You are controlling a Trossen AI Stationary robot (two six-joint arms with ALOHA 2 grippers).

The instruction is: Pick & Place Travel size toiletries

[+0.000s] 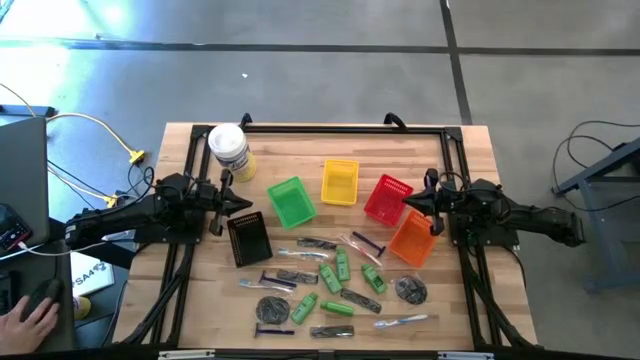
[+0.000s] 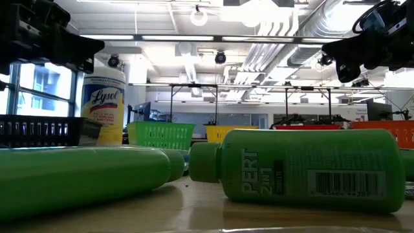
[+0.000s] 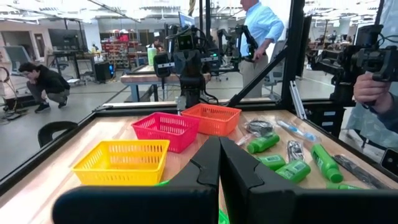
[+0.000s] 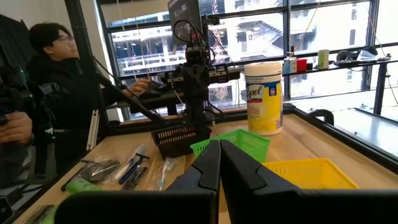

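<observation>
The travel size toiletries lie scattered on the near half of the wooden table: green bottles (image 1: 342, 265), dark sticks (image 1: 316, 243), clear-wrapped pieces (image 1: 404, 321), grey discs (image 1: 411, 290) and a purple razor (image 1: 366, 241). In the low view two green bottles (image 2: 310, 169) lie on their sides close to the camera. My left gripper (image 1: 248, 203) is shut, held level above the table's left side beside the black basket (image 1: 248, 238). My right gripper (image 1: 408, 203) is shut too, level above the right side, over the red basket (image 1: 387, 198). Neither touches anything.
Green (image 1: 291, 201), yellow (image 1: 339, 182), red and orange (image 1: 412, 241) mesh baskets stand across the table's middle. A white-lidded wipes jar (image 1: 229, 151) stands at the far left. A black frame (image 1: 340, 128) rims the table. People show in the room beyond.
</observation>
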